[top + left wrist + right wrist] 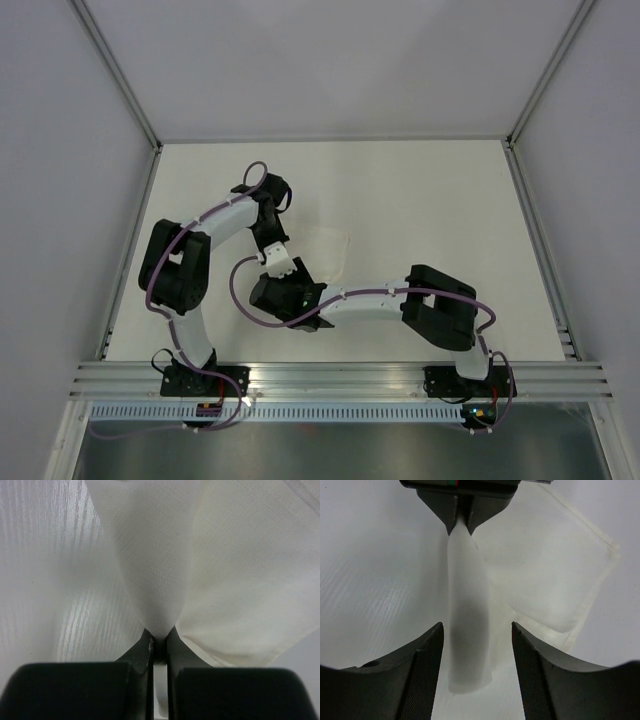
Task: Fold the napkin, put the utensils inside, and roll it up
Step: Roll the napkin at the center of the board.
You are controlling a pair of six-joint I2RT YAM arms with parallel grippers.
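Note:
The napkin (328, 245) is a thin white cloth lying mostly flat on the white table. One edge is pulled up into a narrow ridge (467, 605). My left gripper (159, 635) is shut on the far end of that ridge, and the cloth (225, 580) fans out from its tips. It shows at the top of the right wrist view (462, 522) and near the table's middle from above (277, 265). My right gripper (476, 625) faces it, open, its fingers standing either side of the ridge's near end without touching it. From above it (283, 283) sits just in front of the left one. The utensils are out of view.
Grey enclosure walls stand round the table on three sides. An aluminium rail (340, 378) runs along the near edge by the arm bases. Purple cables (245, 300) loop beside both arms. The two grippers are very close together.

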